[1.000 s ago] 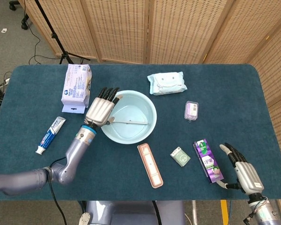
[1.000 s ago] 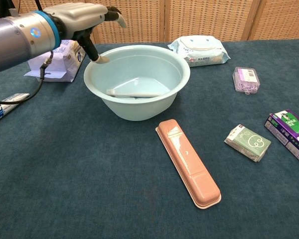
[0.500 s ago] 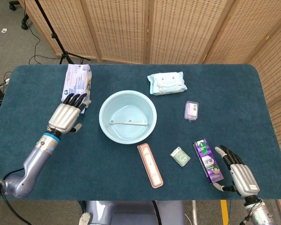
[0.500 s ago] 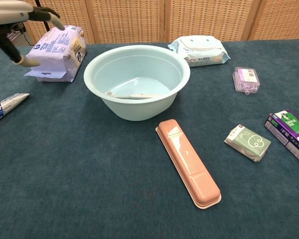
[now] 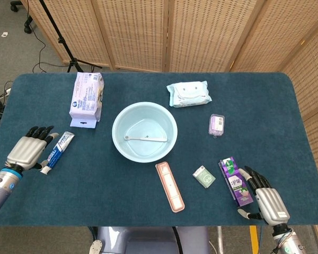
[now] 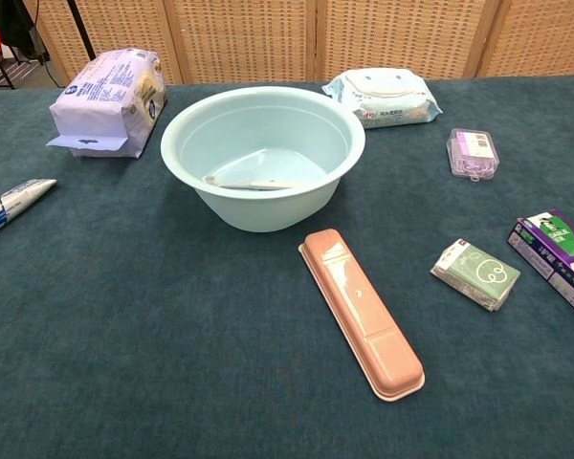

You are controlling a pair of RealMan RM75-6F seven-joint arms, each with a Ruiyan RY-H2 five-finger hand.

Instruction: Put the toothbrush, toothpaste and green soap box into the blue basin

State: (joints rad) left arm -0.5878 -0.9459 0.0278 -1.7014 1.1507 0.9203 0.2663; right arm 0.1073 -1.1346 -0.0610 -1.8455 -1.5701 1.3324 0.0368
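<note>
A dark teal, felt-like cloth covers the counter, and at its middle stands the blue basin, a smooth round pale plastic bowl with a thin white toothbrush lying flat across its bottom. The toothpaste is a slim blue-and-white tube with a red mark, lying on the cloth at the counter's left edge, well apart from the basin. The left hand is just beside the tube on its left; its dark fingers are spread and hold nothing, and whether they touch the tube cannot be told. The green soap box, a small flat pack with rounded corners, lies right of a long salmon-pink case with a glossy hard shell. Just right of it is a purple carton, and the right hand lies near that carton's right side, fingers loosely apart and empty, clear of the soap box.
</note>
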